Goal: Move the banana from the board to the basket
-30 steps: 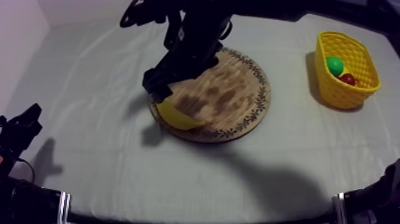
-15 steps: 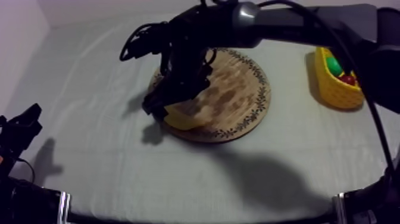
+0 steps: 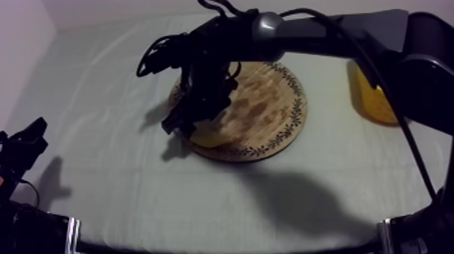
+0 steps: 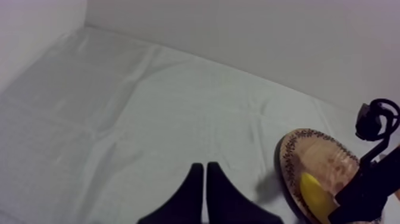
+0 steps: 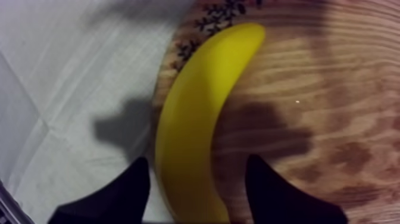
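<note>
A yellow banana lies on the near left rim of the round wooden board. My right arm reaches across from the upper right, with its gripper down over the banana. In the right wrist view the banana runs lengthwise between the two black fingers, and the gripper is open astride it on the board. The yellow basket at the right is mostly hidden behind that arm. My left gripper rests low at the left, and in its own view it is shut on nothing.
From the left wrist the board, the banana and the right arm's gripper show beyond a stretch of bare cloth. Cloth surrounds the board on all sides.
My right gripper has come down and slightly forward over the banana. The arm has lowered and now covers most of the basket. The left arm has not moved.
</note>
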